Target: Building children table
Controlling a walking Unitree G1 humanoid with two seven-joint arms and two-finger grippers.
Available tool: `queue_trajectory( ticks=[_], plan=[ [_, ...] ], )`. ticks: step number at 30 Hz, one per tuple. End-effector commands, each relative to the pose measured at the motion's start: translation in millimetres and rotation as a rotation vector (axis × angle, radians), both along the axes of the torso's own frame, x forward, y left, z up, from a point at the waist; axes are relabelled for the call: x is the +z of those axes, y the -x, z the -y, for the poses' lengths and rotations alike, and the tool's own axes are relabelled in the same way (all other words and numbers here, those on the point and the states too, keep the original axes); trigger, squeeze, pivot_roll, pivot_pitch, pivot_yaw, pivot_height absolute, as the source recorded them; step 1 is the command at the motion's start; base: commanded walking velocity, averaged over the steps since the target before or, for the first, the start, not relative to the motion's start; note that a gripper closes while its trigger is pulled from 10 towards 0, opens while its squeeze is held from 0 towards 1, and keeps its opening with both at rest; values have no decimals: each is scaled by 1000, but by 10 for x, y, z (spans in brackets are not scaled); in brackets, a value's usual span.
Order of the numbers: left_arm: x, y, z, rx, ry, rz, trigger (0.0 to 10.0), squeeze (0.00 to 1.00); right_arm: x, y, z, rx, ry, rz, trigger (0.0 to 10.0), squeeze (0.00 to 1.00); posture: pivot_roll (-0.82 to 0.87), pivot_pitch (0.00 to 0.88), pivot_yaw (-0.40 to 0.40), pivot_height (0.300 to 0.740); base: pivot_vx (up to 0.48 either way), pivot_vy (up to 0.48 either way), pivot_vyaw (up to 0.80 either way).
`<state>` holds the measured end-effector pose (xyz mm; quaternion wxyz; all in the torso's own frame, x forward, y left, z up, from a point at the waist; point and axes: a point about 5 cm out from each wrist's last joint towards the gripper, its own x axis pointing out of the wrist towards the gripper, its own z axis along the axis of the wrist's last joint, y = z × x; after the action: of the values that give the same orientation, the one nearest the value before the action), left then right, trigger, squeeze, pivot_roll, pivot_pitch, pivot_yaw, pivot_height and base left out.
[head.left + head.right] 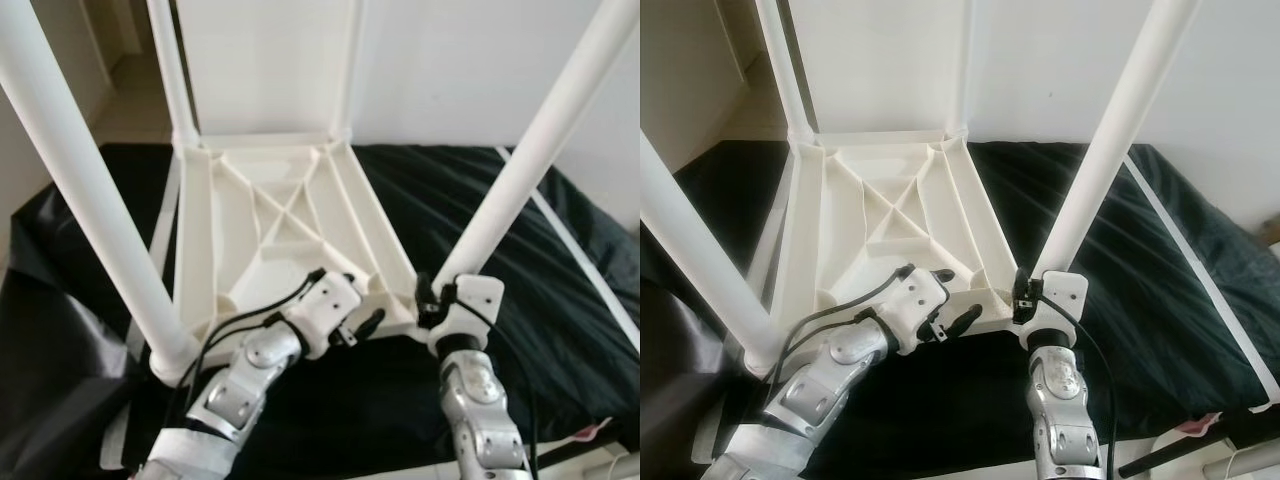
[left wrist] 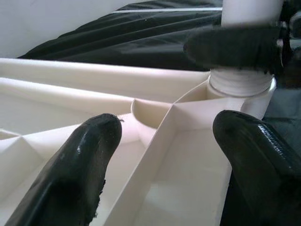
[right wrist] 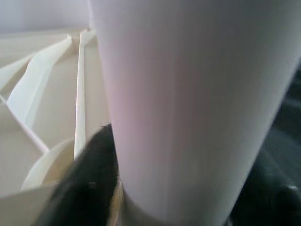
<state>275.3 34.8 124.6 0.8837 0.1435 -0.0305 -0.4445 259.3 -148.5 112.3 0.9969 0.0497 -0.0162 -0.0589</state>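
A black sheet (image 1: pixel 560 290) covers the surface that carries the work, and on it lies the white tabletop (image 1: pixel 290 215) upside down, its ribbed underside facing up, reaching from the far edge of the sheet toward the robot's near edge. Four white legs stand up from its corners; the near-right leg (image 1: pixel 520 170) is the one in hand, rising from the socket (image 2: pixel 242 84) at the tabletop's near-right corner. The right end effector (image 1: pixel 432 295) is closed around the base of this leg, just above the socket, with one black finger pressed against the tube in the right wrist view. The left end effector (image 1: pixel 350 300) hovers over the near rim of the tabletop beside that same corner, its fingers (image 2: pixel 80 160) spread wide with a rib between them and gripping nothing. The step looks like seating or tightening this leg. To do it well, the right end effector should keep the leg in line with the socket and push or turn along its axis, not sideways, while the left presses down on the rim so the light tabletop does not slide on the slick sheet or tip.
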Motion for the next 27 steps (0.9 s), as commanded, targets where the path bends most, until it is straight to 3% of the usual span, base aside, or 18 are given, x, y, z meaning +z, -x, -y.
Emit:
queue_trajectory(
  ticks=[1, 5, 9, 12, 17, 18, 23, 25, 27],
  plan=[
    [-1, 12, 2, 19, -4, 4, 10000, 0, -31, 10, -67, 21, -67, -2, 10000, 1000, 19, 0, -74, 740, 0, 0, 0],
    [10, 3, 8, 18, -6, 9, 10000, 0, 31, -8, -42, 45, -73, 31, 10000, 1000, 19, 0, -75, 740, 0, 0, 0],
    [4, -17, 2, 27, -12, 12, 10000, 0, 84, -3, 89, 65, -68, 63, 10000, 1000, 21, 0, -74, 740, 0, 0, 0],
    [-3, -22, -12, 28, -18, 14, 10000, 0, 63, 47, 280, 129, -27, 60, 10000, 1000, 20, 0, -71, 740, 0, 0, 0],
    [3, -28, -14, 27, -20, 16, 10000, 0, 61, 62, 314, 196, -6, 52, 10000, 1000, 15, 0, -67, 740, 0, 0, 0],
    [11, -33, -4, 17, -24, 20, 10000, 0, 45, 72, 353, 364, 61, 30, 10000, 0, 9, 0, -57, 740, 0, 0, 0],
    [16, -35, 6, -3, -31, 22, 10000, 0, 34, -10, 424, 527, 183, -16, 10000, 0, 3, 0, -46, 740, 0, 0, 0],
    [16, -35, 6, -3, -31, 22, 10000, 0, 34, -10, 424, 527, 183, -16, 10000, 0, 3, 0, -46, 740, 0, 0, 0],
    [34, -41, 25, -12, -31, 27, 10000, 0, 32, -94, 443, 621, 265, -46, 10000, 0, 2, 0, -35, 740, 0, 0, 0]
  ],
)
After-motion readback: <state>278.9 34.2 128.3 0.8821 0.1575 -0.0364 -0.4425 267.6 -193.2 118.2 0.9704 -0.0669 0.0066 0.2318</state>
